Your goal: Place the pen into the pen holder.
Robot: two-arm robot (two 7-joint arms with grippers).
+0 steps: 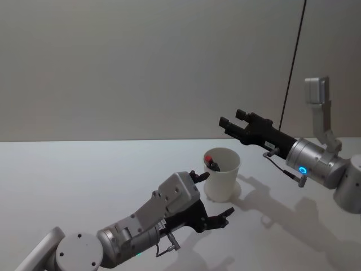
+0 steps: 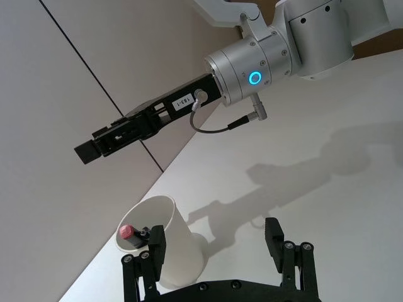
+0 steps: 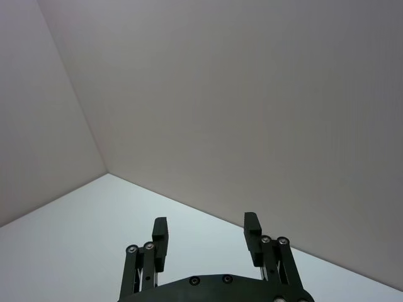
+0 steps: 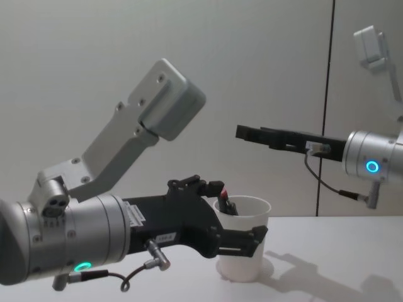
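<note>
Pen sits inside the pen holder, leaning against the cup's left inner wall, its red-capped end just above the rolled rim; chest view shows the same, dark barrel tilted inside the white cup. Pen holder stands upright on the white table, casting a shadow to its right.

Left gripper is low over the table, just beside the cup on its near-left side. Fingers spread wide, nothing between them. In the left wrist view one finger lies against the cup's outer wall and the other stands well clear over bare table; the cup is not between them. Red pen cap shows at the rim there.

Right gripper is raised in the air above and slightly right of the cup, well apart from it, arm reaching in from the right with a blue ring lit on the wrist. Its fingers stand apart, empty, pointing toward the wall. Chest view: gripper level, high over the cup.
</note>
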